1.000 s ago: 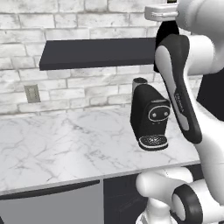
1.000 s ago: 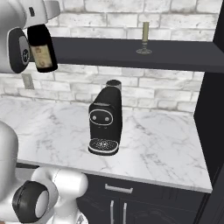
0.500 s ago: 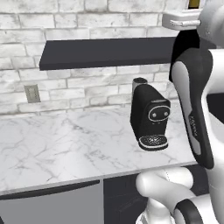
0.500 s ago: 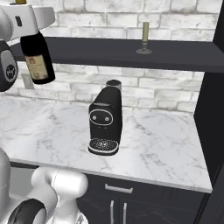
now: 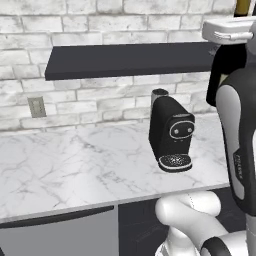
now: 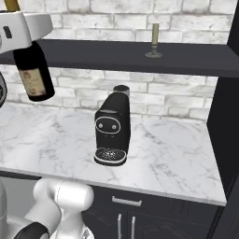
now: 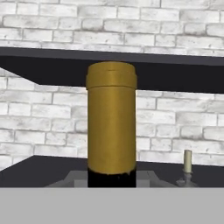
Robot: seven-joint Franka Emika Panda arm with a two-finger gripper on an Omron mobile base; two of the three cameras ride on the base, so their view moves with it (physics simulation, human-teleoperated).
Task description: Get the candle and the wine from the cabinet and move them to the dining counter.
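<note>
My gripper is shut on the neck of the wine, a dark bottle with a tan label that hangs slightly tilted in the air in front of the cabinet, left of the coffee machine. In the left base view the gripper is at the top right, with the wine's gold neck sticking out above it. The hand view has that gold neck upright in the middle. The candle stands in its holder on the cabinet's right part, and the hand view shows the candle low at the right. The dining counter is out of view.
A black coffee machine stands on the marble worktop under the dark shelf. A white brick wall with an outlet runs behind. A tall dark panel closes the right side. Dark drawers sit below the worktop.
The arm has carried the wine away from the cabinet: in the right base view the bottle has come lower and nearer, and in the left base view the arm has shifted right. The candle has stayed put.
</note>
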